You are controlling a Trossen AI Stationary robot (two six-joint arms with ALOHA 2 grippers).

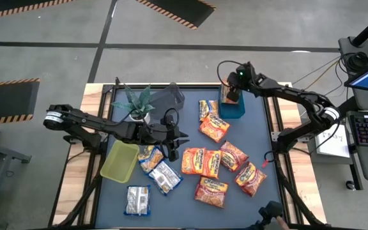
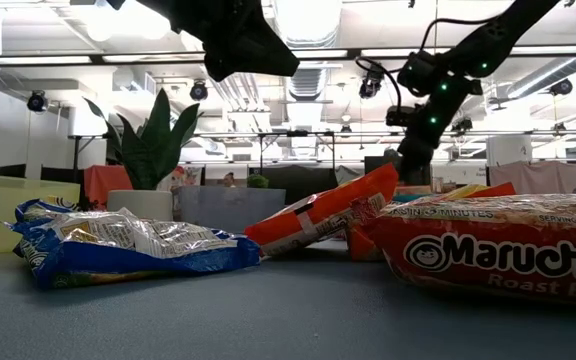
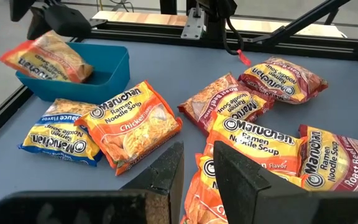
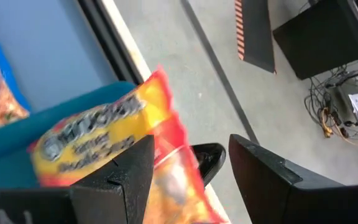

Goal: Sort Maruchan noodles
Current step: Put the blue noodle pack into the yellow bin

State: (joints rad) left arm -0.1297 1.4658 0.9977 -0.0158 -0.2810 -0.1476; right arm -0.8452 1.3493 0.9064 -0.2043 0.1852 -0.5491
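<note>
My right gripper [image 1: 232, 94], jaws apart, orange packet [image 4: 110, 149] possibly unreleased, over blue bin [image 1: 232, 108] at 1 o'clock; risk: packet snags rim. Left gripper [image 1: 173, 142] empty, narrowly apart.

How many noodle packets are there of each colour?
Orange-red packets: 7, one of them at the blue bin
Yellow-and-blue packets: 2
Whitish-silver packets: 2
Total: 11

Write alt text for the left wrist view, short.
Orange Maruchan ramen packets lie scattered on a blue-grey table, seen past the left hand, its two dark fingers apart and empty. Farther off, the right hand hangs above a teal bin with an orange packet in it.
</note>
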